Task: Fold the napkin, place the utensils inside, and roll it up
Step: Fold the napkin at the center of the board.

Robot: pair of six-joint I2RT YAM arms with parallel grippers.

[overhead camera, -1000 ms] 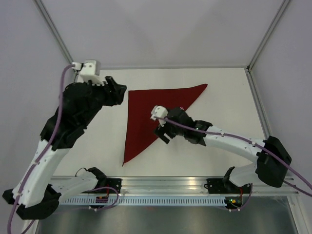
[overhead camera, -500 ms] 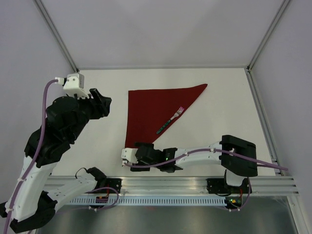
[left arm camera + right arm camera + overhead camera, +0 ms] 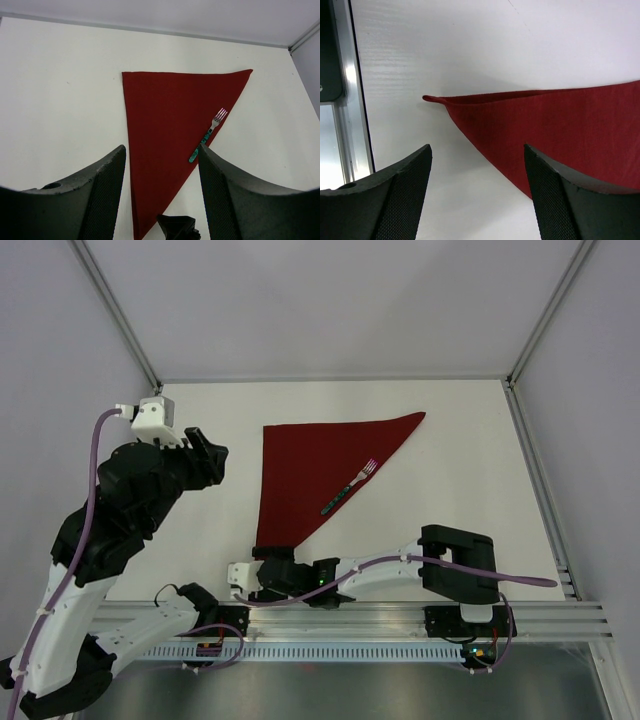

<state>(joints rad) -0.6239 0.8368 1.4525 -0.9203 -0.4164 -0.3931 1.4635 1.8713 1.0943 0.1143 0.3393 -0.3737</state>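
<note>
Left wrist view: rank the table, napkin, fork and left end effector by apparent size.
1. table
2. napkin
3. fork
Unranked: left end effector; its fingers sit right at the lens, so they only look big.

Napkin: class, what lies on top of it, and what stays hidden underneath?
Only the fork lies on the napkin, along its slanted edge, tines toward the far right corner. Whatever is beneath the cloth is covered and cannot be seen.

Open table (image 3: 470, 450) right of napkin (image 3: 305, 470); fork (image 3: 350, 486) on its slanted edge; right pincer (image 3: 477, 150) at near tip.
</note>
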